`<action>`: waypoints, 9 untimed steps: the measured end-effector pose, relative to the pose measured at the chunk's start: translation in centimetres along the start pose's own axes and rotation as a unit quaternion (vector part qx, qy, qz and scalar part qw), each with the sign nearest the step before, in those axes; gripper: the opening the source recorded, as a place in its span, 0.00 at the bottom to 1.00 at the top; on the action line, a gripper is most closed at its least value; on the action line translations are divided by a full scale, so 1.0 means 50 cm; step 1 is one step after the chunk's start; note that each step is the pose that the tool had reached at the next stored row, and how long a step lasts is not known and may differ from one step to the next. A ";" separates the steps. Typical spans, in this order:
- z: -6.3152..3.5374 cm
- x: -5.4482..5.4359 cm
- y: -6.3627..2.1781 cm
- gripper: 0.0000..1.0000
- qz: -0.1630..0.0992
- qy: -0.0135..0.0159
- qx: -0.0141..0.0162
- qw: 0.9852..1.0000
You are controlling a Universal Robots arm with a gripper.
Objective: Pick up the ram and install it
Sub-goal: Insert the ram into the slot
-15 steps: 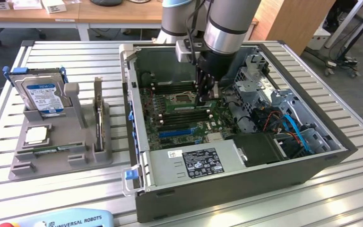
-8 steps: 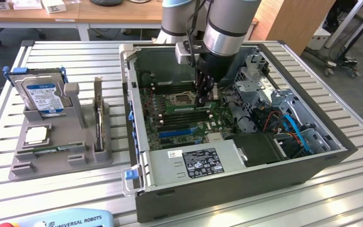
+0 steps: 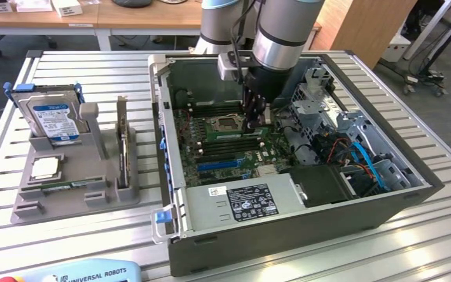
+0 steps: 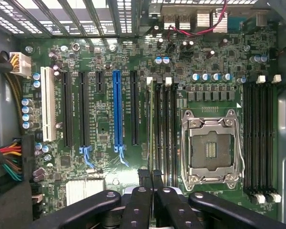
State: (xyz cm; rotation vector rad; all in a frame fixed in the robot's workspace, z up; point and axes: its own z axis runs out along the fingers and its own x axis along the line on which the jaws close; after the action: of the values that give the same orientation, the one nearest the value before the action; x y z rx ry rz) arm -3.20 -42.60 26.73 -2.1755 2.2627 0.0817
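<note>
On the exterior view's left, the grey tray (image 3: 30,211) holds the hard drive (image 3: 53,117) and the upright card (image 3: 121,135). Further right, inside the open case (image 3: 288,235), the gripper (image 3: 255,124) stands low over the memory slots (image 4: 162,124) with its fingers drawn almost together. I take the thin pale edge along the nearest slot for the ram (image 4: 150,124), though I cannot make out whether the fingers pinch it. The step in hand looks like seating, which calls for square alignment with the slot and a straight, firm press, with the CPU socket (image 4: 212,148) just beside
</note>
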 end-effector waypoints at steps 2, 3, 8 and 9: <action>0.000 0.000 0.000 0.12 -0.006 0.000 0.000 1.000; 0.000 0.000 0.000 0.12 -0.006 0.000 0.000 1.000; 0.002 -0.003 0.000 0.12 -0.006 0.000 0.000 1.000; 0.003 -0.005 0.000 0.12 -0.006 0.000 0.000 1.000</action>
State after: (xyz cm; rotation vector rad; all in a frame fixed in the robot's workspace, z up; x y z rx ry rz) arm -3.22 -42.37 26.59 -2.1898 2.2494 0.0817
